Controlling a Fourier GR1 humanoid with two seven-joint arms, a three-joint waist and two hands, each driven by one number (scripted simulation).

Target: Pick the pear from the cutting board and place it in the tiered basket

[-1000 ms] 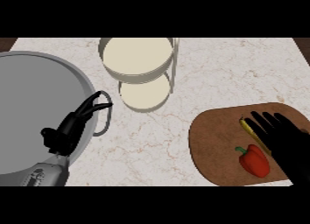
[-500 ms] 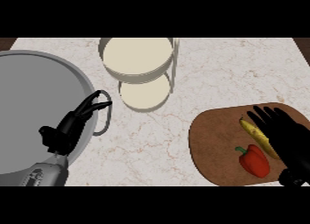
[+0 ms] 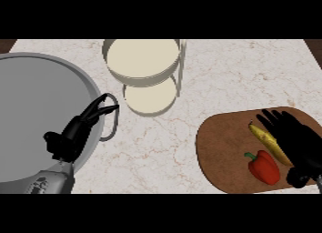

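Kitchen, marble counter (image 3: 258, 77), cutting board (image 3: 221, 150), big pot (image 3: 29, 123)

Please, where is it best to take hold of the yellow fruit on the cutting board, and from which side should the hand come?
Probably around its middle, coming from above. The yellow fruit lies flat and long on the cutting board, close to the red pepper, so fingers should close across its narrow width. The right hand already hovers over its right edge, fingers straight.
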